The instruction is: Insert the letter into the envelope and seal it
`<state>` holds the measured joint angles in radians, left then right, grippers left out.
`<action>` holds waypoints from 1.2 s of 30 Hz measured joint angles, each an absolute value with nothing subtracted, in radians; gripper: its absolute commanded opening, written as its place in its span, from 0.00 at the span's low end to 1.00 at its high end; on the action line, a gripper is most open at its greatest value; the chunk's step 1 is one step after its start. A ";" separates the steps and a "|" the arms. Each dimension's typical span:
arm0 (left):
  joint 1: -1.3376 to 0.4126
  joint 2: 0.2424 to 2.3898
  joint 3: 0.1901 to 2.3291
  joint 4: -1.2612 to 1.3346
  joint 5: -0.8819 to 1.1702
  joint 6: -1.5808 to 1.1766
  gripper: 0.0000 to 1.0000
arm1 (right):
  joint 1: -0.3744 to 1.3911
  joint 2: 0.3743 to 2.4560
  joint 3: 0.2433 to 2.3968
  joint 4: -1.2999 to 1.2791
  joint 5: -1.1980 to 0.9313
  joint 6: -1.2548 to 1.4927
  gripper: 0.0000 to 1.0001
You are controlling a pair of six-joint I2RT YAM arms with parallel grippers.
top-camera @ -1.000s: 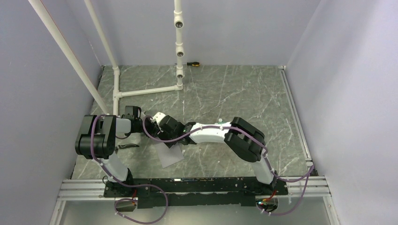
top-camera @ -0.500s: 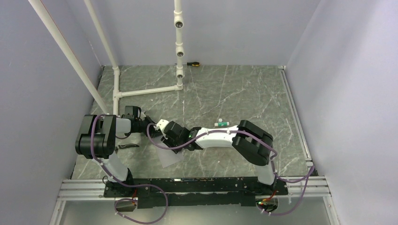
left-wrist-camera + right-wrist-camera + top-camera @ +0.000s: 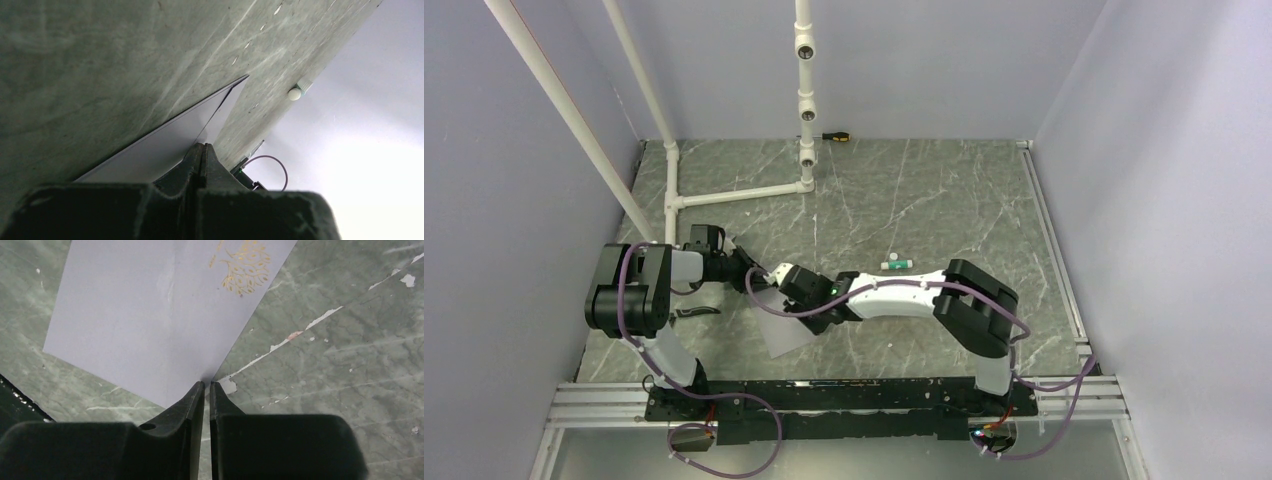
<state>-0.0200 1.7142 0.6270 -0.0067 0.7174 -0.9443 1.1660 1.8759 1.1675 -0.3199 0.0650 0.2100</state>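
flat light grey paper envelope: far part hidden under white right arm, top view | one end cut off by upper edge, right wrist view | small white-green object: too small to identify | thin dark item: unclear

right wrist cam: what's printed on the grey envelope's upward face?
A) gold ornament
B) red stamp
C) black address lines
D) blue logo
A: in the right wrist view the envelope carries a gold ornament near its top edge, and the rest of that face is plain grey, with no stamp, text or logo.
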 measured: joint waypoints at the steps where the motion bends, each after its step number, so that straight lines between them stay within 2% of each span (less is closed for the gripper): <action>1: -0.020 1.715 0.628 -0.009 0.719 -0.944 0.02 | 1.166 1.883 1.186 -0.347 0.070 0.214 0.17; 5: -0.020 1.720 0.633 -0.015 0.723 -0.939 0.03 | 1.166 1.946 1.296 -0.441 0.095 0.248 0.19; 17: -0.008 1.740 0.632 -0.001 0.758 -0.940 0.03 | 1.149 2.114 1.544 -0.477 0.111 0.300 0.18; 36: -0.007 1.740 0.622 0.014 0.760 -0.948 0.02 | 1.146 2.176 1.599 -0.393 0.178 0.281 0.22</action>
<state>-0.0071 1.7405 0.6216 0.0139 0.7597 -0.9482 1.1458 2.1761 1.5986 -0.3935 0.1783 0.2813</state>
